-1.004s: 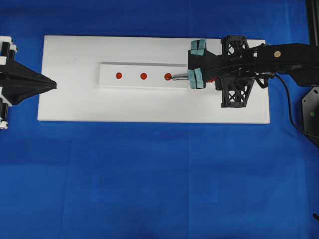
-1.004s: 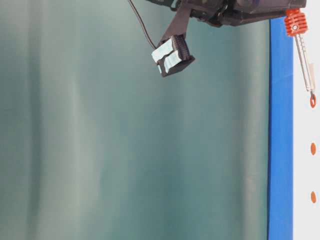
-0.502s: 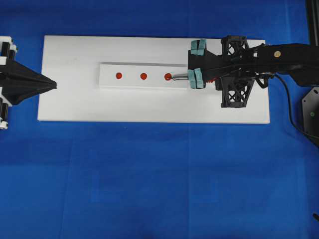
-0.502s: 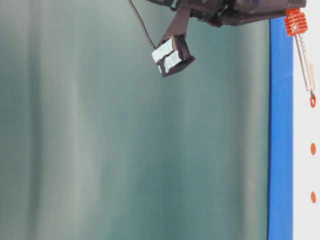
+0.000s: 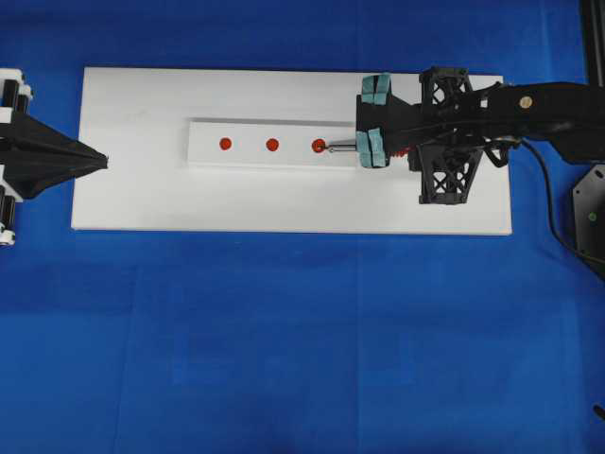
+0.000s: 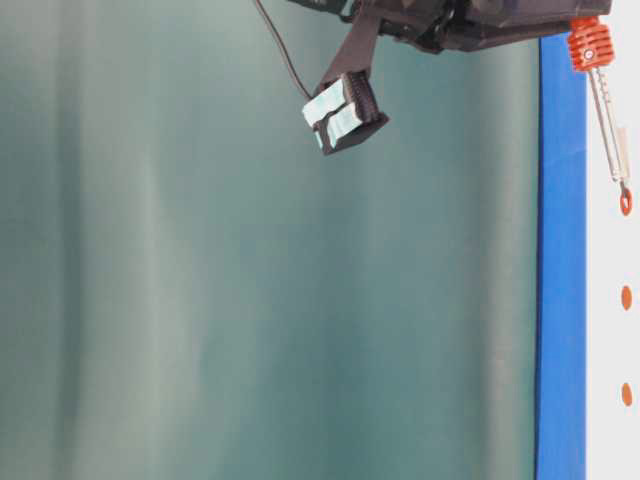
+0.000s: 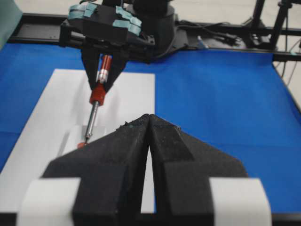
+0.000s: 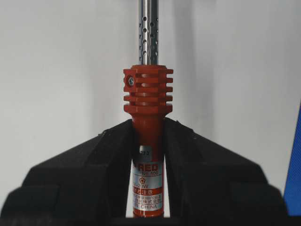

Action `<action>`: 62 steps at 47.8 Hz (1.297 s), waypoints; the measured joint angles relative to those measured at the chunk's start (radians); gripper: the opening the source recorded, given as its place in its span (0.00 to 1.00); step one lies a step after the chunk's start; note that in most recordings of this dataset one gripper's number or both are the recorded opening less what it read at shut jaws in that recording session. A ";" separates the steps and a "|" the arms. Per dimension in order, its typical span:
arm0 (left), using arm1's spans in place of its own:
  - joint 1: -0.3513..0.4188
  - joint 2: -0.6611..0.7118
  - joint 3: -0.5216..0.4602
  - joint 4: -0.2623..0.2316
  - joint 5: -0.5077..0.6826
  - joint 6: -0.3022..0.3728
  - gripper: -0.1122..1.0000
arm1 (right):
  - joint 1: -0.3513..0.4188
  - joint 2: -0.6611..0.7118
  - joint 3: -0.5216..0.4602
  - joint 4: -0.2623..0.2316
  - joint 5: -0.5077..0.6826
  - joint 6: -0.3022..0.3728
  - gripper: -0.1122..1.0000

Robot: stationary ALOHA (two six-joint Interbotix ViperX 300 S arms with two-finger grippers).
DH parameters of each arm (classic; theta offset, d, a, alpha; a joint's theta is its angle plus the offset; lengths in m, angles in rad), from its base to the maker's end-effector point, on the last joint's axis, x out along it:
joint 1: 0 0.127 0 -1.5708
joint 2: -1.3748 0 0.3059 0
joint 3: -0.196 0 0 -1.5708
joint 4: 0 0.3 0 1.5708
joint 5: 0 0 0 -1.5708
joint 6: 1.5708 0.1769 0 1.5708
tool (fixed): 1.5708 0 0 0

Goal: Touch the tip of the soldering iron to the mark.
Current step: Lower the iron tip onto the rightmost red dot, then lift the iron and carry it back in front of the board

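Right claw (image 8: 148,141) clamps the iron (image 8: 147,141), tip at the right dot (image 5: 319,146). Next: lift off the mark. Left claw (image 7: 149,136) closed, empty.

A robotics lab bench. A desk under a plain blue cloth (image 5: 302,331) carries only a white board (image 5: 142,189) with a dotted test block (image 5: 255,145). Black frame rails (image 7: 37,23) and loose cables (image 7: 211,33) run along the far edge, with a grey-green backdrop (image 6: 200,300) beyond.
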 measured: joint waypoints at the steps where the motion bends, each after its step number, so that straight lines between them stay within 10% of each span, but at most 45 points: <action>1: -0.002 0.000 0.000 -0.002 -0.002 0.000 0.10 | 0.000 -0.002 -0.005 0.000 0.009 0.003 0.16; 48: -0.002 0.000 0.000 -0.002 -0.002 -0.009 0.10 | 0.028 -0.230 -0.166 0.002 0.253 0.005 0.16; 62: -0.002 0.000 0.000 0.000 -0.002 -0.012 0.10 | 0.100 -0.230 -0.167 0.000 0.258 0.097 0.16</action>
